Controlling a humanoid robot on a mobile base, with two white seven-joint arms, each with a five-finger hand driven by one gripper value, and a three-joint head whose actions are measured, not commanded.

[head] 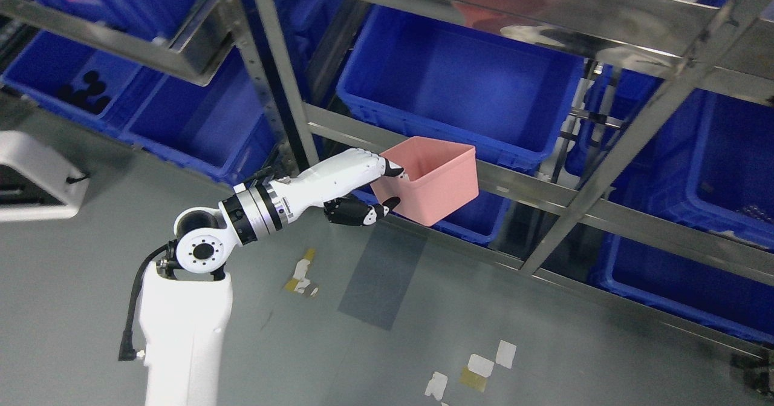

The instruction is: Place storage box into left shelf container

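**Pink box held at the shelf rail**

Head view: the left hand [357, 185] pinches the near wall of the pink storage box [432, 179], fingers over the rim and thumb beneath. The box hangs in the air, tilted, mouth up and toward the shelf, against the steel shelf rail [520, 182], just below the large blue container [465, 85]. No writing is legible on the box or the bins.

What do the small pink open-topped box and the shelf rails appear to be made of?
Small pink open-topped box: probably moulded plastic, matte, with one even colour and thin smooth walls. Silver shelf rails: likely steel, since they show bright, mirror-like reflections.
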